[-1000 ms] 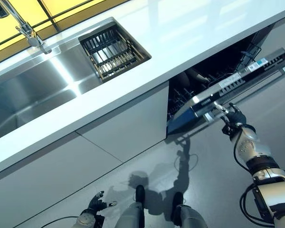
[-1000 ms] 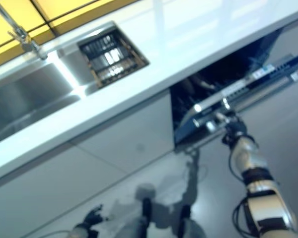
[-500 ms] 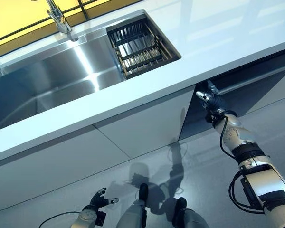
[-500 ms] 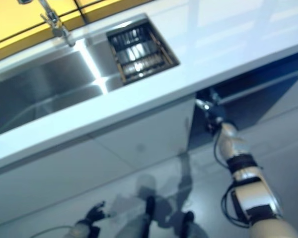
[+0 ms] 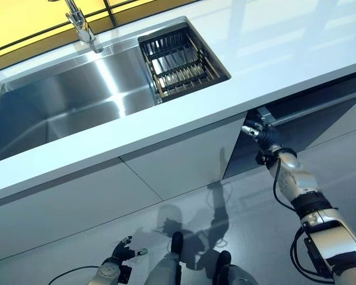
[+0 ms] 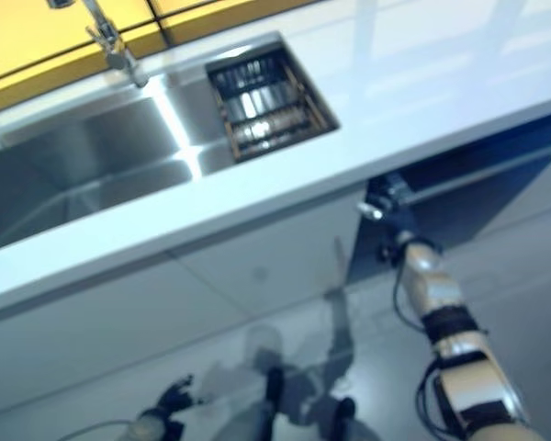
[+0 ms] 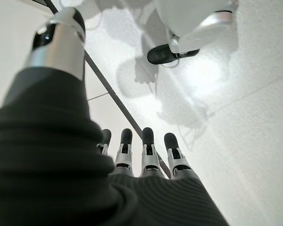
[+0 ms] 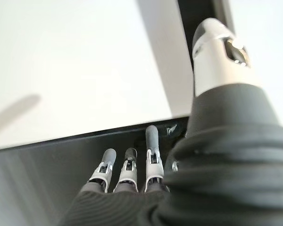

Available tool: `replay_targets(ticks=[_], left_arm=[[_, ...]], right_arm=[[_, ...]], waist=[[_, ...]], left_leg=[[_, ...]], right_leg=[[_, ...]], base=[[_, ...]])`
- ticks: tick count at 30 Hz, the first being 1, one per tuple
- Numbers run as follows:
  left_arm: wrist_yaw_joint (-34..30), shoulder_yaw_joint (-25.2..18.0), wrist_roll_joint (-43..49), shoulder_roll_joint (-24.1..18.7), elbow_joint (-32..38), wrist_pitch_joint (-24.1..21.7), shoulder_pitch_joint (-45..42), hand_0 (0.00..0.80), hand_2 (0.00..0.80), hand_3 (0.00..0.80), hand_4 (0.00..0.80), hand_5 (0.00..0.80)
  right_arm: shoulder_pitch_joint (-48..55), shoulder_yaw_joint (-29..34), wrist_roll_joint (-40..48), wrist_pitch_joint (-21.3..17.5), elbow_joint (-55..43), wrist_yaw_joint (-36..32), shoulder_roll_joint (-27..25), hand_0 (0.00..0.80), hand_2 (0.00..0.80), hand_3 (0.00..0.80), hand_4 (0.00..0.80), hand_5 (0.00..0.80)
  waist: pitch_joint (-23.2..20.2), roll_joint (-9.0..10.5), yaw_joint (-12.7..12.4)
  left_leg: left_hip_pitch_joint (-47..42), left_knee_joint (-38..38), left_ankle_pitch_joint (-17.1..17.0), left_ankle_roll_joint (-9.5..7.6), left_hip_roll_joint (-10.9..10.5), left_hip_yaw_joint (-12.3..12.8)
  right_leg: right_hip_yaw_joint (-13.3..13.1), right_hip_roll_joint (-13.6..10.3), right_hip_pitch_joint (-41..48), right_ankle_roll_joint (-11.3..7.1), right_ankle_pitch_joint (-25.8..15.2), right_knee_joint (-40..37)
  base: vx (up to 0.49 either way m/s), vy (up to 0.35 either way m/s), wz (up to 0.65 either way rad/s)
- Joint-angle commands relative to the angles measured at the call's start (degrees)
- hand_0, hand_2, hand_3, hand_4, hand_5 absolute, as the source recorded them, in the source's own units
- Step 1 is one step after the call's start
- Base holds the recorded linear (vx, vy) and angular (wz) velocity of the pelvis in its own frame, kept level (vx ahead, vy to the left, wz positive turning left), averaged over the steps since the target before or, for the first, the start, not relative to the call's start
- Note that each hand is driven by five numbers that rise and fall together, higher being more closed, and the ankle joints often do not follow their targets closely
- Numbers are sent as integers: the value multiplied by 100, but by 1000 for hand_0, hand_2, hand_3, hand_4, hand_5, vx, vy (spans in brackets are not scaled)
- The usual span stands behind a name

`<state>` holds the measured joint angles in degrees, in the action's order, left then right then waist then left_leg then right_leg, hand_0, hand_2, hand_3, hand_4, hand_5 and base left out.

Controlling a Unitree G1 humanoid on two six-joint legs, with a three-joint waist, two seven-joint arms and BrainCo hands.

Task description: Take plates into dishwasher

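Plates are not visible anywhere in these views, so I cannot say where they are; neither robot hand carries one. The sink [image 5: 59,113] is empty of dishes as far as I can see, and the dark drain rack [image 5: 181,59] set into the sink's end farthest from the faucet [image 5: 80,24] also holds nothing that I can recognise as a plate.

The dishwasher [image 5: 308,119] sits under the worktop [image 5: 273,53], beyond the rack end of the sink, and its front looks almost closed, with only a dark gap under the worktop edge. No rack is pulled out. My judgement is that the loading is either finished or not yet begun; the pictures alone do not decide this, because the inside of the machine is hidden.

The right robot hand [image 5: 256,129] is raised to the dishwasher's top corner, just under the worktop edge and beside the white cabinet front [image 5: 172,160]. The arm is stretched up and forward from the lower right. In the right wrist view its fingers [image 8: 151,141] are nearly straight and reach towards the dark gap, and they hold nothing.

The left robot hand [image 5: 121,252] hangs low near the floor [image 5: 255,208], well apart from the dishwasher. Its fingers [image 7: 146,141] are relaxed and straight, and it is empty too.
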<state>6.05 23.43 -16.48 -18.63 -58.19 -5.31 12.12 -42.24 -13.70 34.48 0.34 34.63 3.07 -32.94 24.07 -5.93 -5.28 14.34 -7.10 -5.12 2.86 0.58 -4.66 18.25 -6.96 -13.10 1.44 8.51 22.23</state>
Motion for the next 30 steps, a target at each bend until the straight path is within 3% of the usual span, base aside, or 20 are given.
replay_targets(ticks=[1,8,15,23,30], left_arm=[[165,-282,92,-223,-134,-182,-169,0,0,0,0,0],[61,-805,-122,-127,-192,-353,-523,0,0,0,0,0],[-196,-1363,-363,47,-281,-527,-979,0,0,0,0,0],[-413,-1728,-626,130,-527,-689,-1062,0,0,0,0,0],[-684,-1949,-831,130,-959,-850,-952,0,0,0,0,0]], right_arm=[[405,58,-572,-447,-698,153,20,0,0,0,0,0],[2268,560,-773,-628,-1194,33,220,0,0,0,0,0],[3732,1259,-502,-675,-842,-365,642,0,0,0,0,0],[4167,1487,-852,-882,182,-367,987,0,0,0,0,0],[4188,1626,-1401,-1114,1645,-459,1072,0,0,0,0,0]], waist=[[-389,644,45],[-825,820,292],[-1526,902,493],[-1866,928,606],[-2092,958,620]], left_leg=[[-284,-391,404,-289,-136,573],[-759,160,353,-259,-47,669],[-1315,773,242,-199,1,795],[-1680,1049,248,-194,-6,903],[-1863,1145,299,-207,-52,934]], right_leg=[[-823,-82,499,-282,-1057,-1295],[-959,20,837,-373,-1143,-1695],[-1017,73,1217,-505,-1291,-2131],[-1056,102,1472,-548,-1336,-2313],[-1136,163,1631,-592,-1487,-2583]], base=[[-13,56,14],[6,60,19],[52,91,3],[-8,76,-5],[-23,37,-2]])
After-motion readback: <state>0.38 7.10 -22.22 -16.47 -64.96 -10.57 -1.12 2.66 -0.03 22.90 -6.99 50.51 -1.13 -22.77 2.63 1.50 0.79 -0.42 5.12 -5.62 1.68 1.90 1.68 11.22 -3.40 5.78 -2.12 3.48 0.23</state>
